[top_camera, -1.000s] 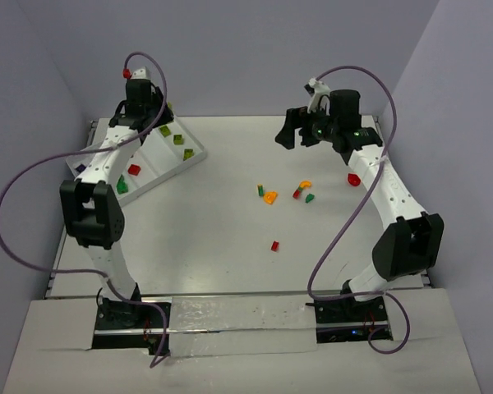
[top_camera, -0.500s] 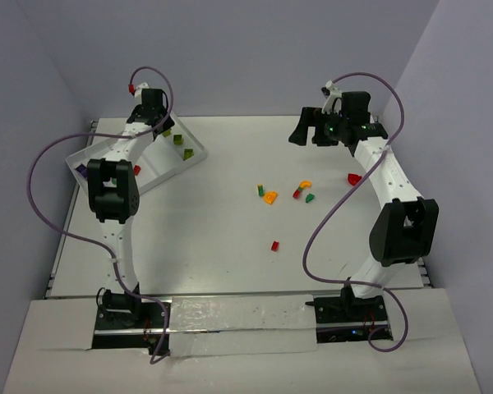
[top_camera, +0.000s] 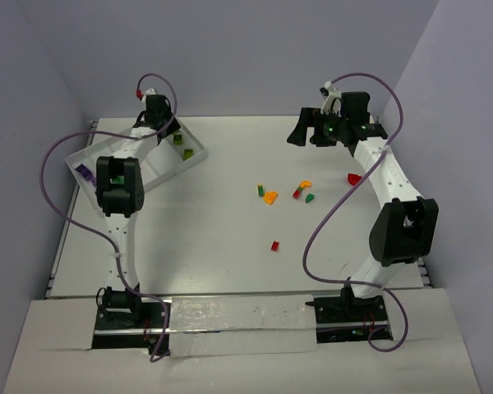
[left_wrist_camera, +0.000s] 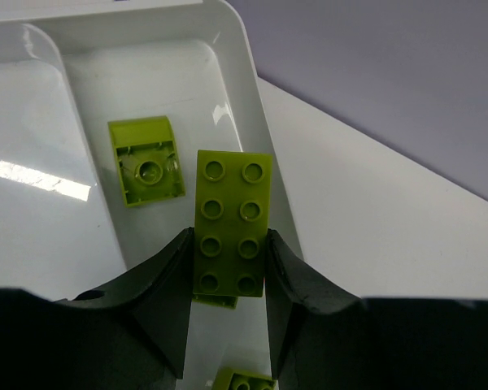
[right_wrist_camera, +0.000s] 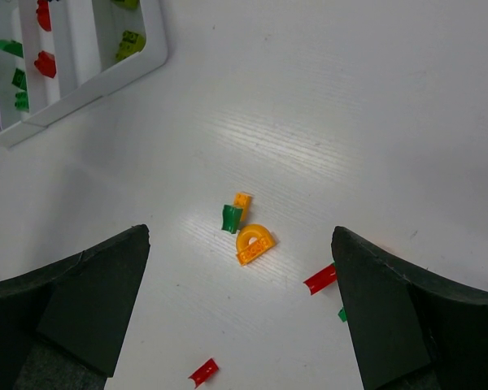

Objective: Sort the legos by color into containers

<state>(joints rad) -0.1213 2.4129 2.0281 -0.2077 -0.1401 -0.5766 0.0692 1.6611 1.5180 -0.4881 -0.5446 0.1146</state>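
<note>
Pale lilac walls close in a white tabletop [top_camera: 230, 263], and your white tray [top_camera: 168, 167] sits at an angle in its far left corner. Your left hand [left_wrist_camera: 228, 244] is over the tray's end compartment, the one against the outer wall, and it is closed on a lime brick [left_wrist_camera: 232, 187]. Two dark fingers [left_wrist_camera: 159, 284] press the brick's long sides, with its studs facing the wrist camera. In that view the held brick crosses the line of the outer wall, and you cannot tell whether it touches the tray floor. A second lime brick [left_wrist_camera: 146, 160] lies flat in the same compartment just beside it, and part of a third lime brick [left_wrist_camera: 244, 380] shows below the fingers. Further along the tray you can see red bricks [right_wrist_camera: 45, 63] in one compartment, green bricks [right_wrist_camera: 18, 80] in the next and a purple brick [top_camera: 84, 171] towards the far end. Your right hand [top_camera: 306, 135] hangs over the far right of the tabletop, well apart from the tray, opened wide. Loose pieces lie mid-tabletop: an orange arch [right_wrist_camera: 254, 244] just beside a green brick [right_wrist_camera: 231, 218] and a small orange brick [right_wrist_camera: 241, 200], with a red piece [right_wrist_camera: 320, 279] near them. A lone red brick [top_camera: 274, 245] lies nearer the arm bases, and another red brick [top_camera: 354, 179] lies close beside the right arm.
</note>
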